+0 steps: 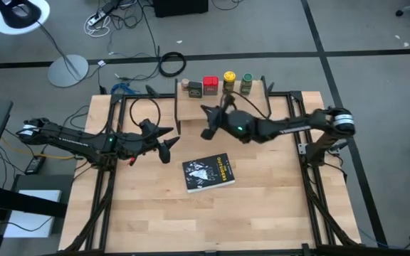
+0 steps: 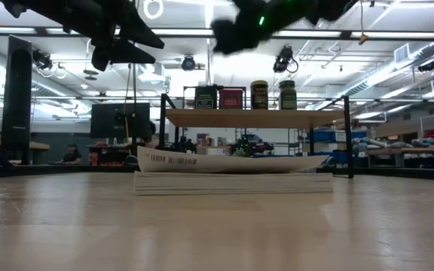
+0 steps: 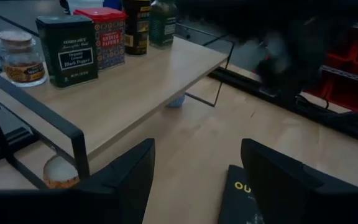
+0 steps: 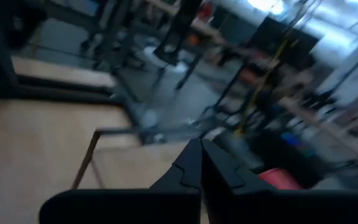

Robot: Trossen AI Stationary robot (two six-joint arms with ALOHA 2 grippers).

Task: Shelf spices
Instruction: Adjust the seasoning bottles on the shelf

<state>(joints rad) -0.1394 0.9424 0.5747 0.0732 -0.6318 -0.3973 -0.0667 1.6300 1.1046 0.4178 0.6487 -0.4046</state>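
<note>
Left gripper [image 3: 194, 180] fingers wide apart, empty; right gripper [image 4: 201, 163] fingers together.

A flat black book [image 1: 208, 173] lies on the wooden table [image 1: 262, 206], and you can see its white drawing and yellow letters. It sits just in front of the open jaws on your left side and below the shut jaws on your right. Past the table, a round white table [image 1: 21, 16] stands on the grey floor, near some black cables [image 1: 171, 65].
</note>
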